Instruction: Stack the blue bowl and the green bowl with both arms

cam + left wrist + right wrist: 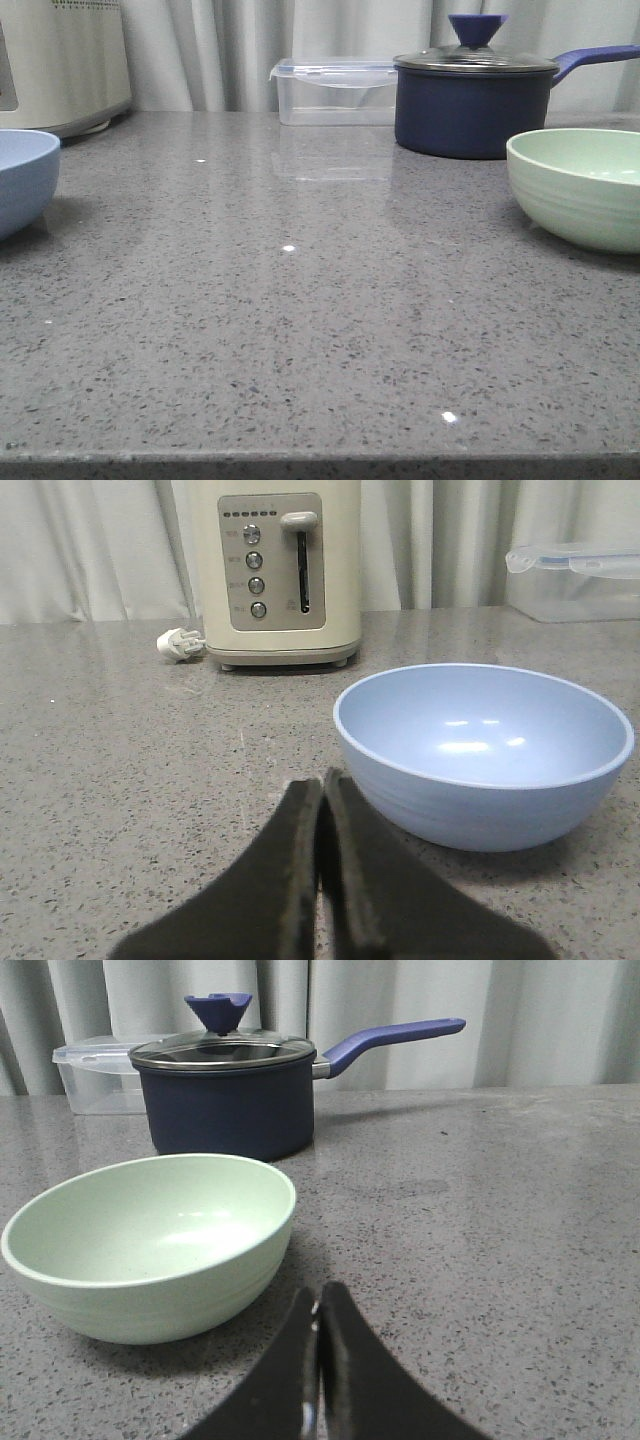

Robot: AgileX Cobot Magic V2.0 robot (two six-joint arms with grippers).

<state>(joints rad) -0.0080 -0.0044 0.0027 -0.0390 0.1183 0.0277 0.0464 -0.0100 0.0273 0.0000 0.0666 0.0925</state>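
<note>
My left gripper (320,790) near the blue bowl (484,752) and right gripper (318,1305) near the green bowl (150,1244) are both pressed together, empty.

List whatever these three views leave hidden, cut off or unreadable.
- Blue bowl: cut by the front view's left edge.
- Green bowl: cut by the front view's right edge.
- Toaster: button labels too small in the left wrist view; top cropped.
- Saucepan: contents hidden by walls and reflective lid.
- Left gripper and right gripper: shut fingertips only; arms out of frame.
</note>
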